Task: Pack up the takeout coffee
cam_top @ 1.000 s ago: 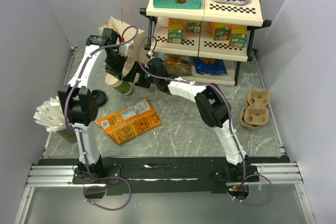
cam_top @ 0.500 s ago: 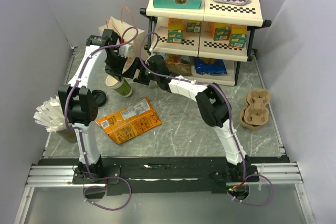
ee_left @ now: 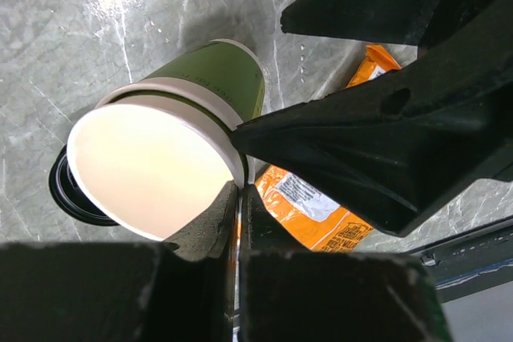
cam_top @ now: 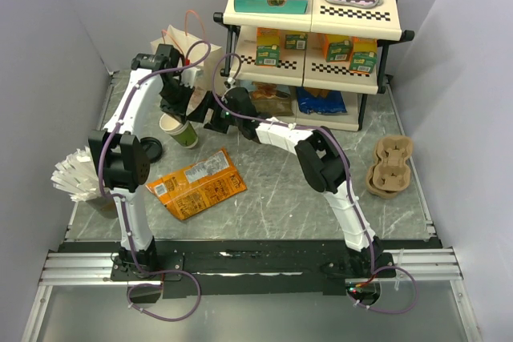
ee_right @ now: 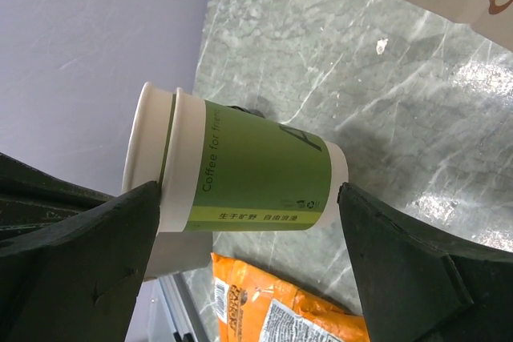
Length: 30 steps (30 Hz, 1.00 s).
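Note:
The takeout coffee, a lidless green paper cup [cam_top: 183,130] with a cream inside [ee_left: 152,166], hangs tilted in front of the brown paper bag [cam_top: 183,44]. My left gripper [ee_left: 240,191] is shut on its white rim, one finger inside and one outside. My right gripper [ee_right: 250,234] is open and straddles the same cup [ee_right: 256,186]. One finger [ee_right: 80,254] sits by the rim and the other by the base, neither touching. In the top view the right gripper [cam_top: 205,110] reaches in from the right.
A loose black lid [cam_top: 151,148] lies on the table left of the cup. An orange snack bag [cam_top: 196,184] lies in front. A white fanned stack [cam_top: 76,174] is at the left edge, a three-tier shelf [cam_top: 313,18] at the back, and a pulp cup carrier [cam_top: 390,166] at the right.
My right gripper has shifted slightly around the cup. The left gripper keeps its hold on the rim and the cup has barely moved.

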{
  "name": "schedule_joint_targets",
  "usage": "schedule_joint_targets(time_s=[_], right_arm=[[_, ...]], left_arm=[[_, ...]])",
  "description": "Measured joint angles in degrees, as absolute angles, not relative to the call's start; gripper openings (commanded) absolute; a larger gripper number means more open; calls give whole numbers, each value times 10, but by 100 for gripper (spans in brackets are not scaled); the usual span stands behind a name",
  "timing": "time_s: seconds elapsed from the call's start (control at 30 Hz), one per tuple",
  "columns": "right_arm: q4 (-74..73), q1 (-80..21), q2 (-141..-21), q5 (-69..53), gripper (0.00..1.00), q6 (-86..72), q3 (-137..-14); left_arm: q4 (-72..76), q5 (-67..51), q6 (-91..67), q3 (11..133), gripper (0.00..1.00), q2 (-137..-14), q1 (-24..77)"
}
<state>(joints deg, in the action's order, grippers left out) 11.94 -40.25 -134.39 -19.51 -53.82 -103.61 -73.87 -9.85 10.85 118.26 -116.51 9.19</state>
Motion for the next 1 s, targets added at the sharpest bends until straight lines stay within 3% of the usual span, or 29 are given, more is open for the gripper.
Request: schedule_joint_targets(time_s=[1.0], right_arm=[[52, -402, -1364, -149, 94, -521, -1057]], left_arm=[[-743, -88, 118, 1212, 1, -1165, 92]])
